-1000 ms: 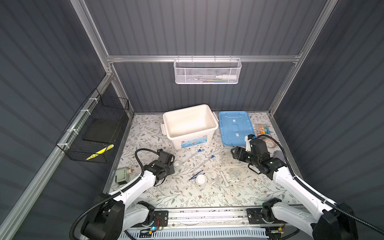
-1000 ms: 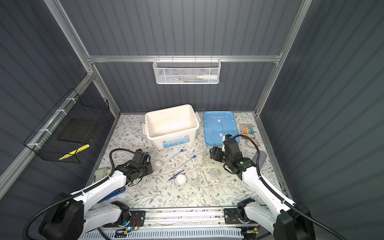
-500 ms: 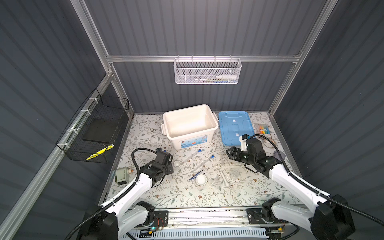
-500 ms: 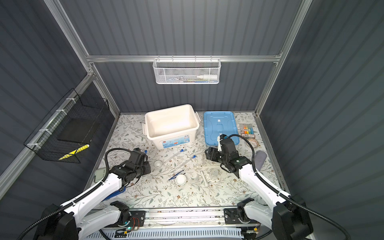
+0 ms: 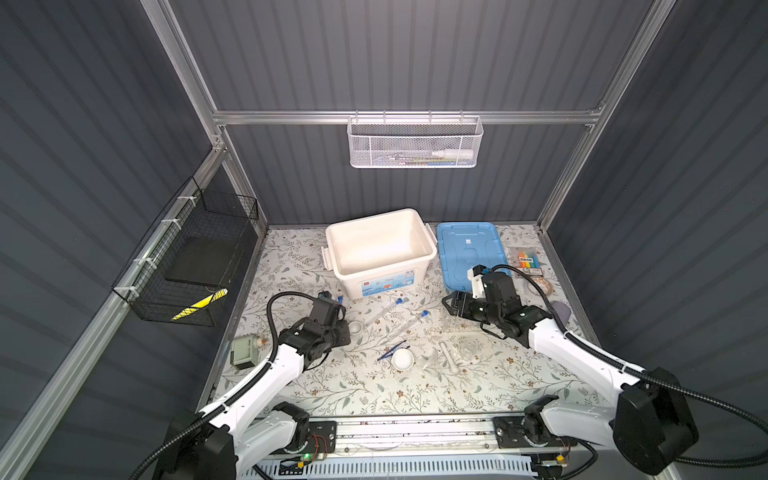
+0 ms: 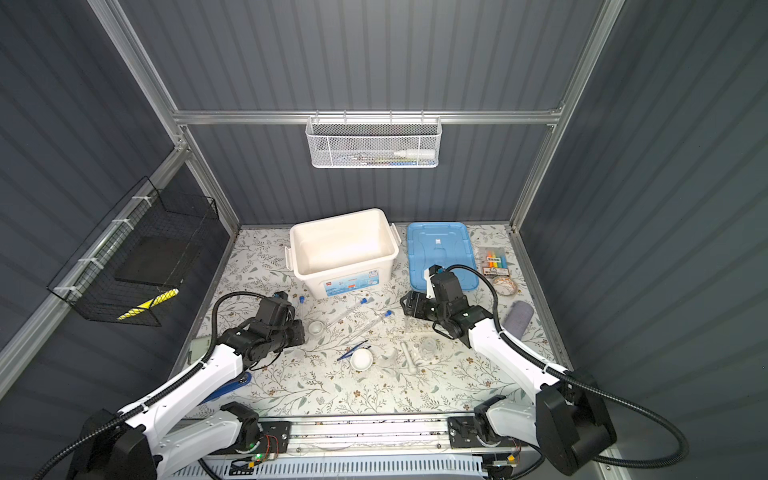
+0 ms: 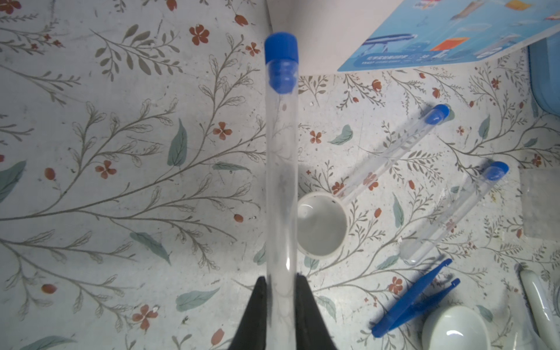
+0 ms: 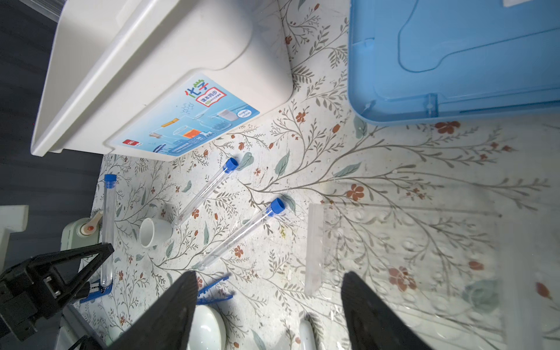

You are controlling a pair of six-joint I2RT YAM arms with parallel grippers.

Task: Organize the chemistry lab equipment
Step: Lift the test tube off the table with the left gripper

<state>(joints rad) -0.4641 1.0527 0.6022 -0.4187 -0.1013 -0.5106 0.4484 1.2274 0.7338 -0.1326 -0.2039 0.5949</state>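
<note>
Two blue-capped test tubes (image 7: 391, 154) lie on the mat (image 7: 121, 181); left gripper (image 7: 280, 291) clamps a third tube (image 7: 280, 169), right gripper (image 8: 269, 274) stands wide apart

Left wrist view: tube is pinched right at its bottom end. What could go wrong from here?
1. The left gripper holds the test tube only near its closed end; the long capped end could swing or slip out.
2. The clear rack near the open right gripper is hard to see; a grip there may miss or shove it.
</note>
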